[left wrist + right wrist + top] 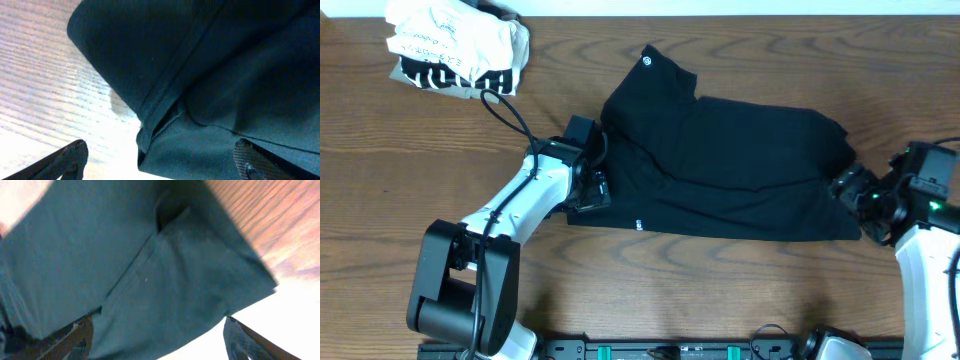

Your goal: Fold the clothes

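The clothes, one black shirt (720,170), lie partly folded across the middle of the table, a tiny white logo mark (647,60) on the upper flap. My left gripper (597,180) sits at the shirt's left edge. In the left wrist view this gripper (161,147) is open, its fingers wide apart, with a seamed fold of the shirt (225,75) reaching between them. My right gripper (847,187) is at the shirt's right edge. Seen from the right wrist, it (159,319) is open too, straddling a corner of the shirt (150,270).
A white folded bundle with black lettering (455,45) lies at the back left corner. Bare wooden table (380,180) surrounds the shirt. A black cable (510,115) runs from the left arm toward the bundle.
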You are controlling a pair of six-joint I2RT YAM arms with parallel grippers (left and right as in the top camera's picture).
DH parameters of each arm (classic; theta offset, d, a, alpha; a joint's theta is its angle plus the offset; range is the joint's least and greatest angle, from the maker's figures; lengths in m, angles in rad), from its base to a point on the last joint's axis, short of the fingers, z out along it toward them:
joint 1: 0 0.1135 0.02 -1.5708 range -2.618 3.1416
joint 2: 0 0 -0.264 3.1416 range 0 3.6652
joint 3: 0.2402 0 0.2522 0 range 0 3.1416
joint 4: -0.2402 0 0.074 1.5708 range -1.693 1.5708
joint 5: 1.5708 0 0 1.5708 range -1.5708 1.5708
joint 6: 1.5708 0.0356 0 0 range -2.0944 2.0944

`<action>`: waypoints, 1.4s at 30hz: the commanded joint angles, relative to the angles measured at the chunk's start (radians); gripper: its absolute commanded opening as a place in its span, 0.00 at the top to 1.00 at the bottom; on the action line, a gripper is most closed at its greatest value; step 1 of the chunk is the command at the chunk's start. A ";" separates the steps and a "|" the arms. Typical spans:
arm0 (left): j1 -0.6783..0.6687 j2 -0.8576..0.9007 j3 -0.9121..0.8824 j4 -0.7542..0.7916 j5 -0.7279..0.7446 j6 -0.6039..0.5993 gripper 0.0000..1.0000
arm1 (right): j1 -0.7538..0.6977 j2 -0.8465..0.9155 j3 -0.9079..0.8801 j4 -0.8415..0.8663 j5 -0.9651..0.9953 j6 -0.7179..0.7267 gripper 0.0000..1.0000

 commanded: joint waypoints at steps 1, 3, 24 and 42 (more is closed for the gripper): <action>0.005 -0.009 -0.007 0.013 0.010 -0.017 0.14 | 0.032 0.033 -0.045 0.011 -0.046 -0.016 0.22; 0.005 -0.009 -0.007 0.038 0.069 -0.017 0.24 | 0.049 0.058 -0.071 0.039 -0.047 -0.016 0.27; 0.006 0.008 -0.009 0.078 0.151 -0.034 0.94 | 0.026 0.326 -0.126 0.144 0.115 0.076 0.76; 0.024 0.152 -0.010 0.140 0.183 -0.043 0.94 | -0.010 0.332 -0.127 0.089 0.222 0.129 0.93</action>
